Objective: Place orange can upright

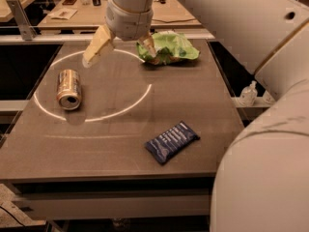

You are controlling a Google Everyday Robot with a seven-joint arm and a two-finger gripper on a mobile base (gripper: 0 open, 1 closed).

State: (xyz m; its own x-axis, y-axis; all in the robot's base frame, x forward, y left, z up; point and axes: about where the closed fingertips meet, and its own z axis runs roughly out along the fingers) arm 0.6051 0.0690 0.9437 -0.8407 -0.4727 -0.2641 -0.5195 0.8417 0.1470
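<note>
The orange can (pixel 68 88) lies on its side at the left of the grey table (pixel 203 110), its open top facing the front edge, inside a white ring on the tabletop. My gripper (pixel 121 51) hangs above the back middle of the table, up and to the right of the can and apart from it. Its two tan fingers (pixel 96 47) are spread wide and hold nothing.
A green chip bag (pixel 170 47) lies at the back of the table, just right of the gripper. A flat blue snack packet (pixel 171 141) lies front right. My white arm fills the right side. Another table with small items stands behind.
</note>
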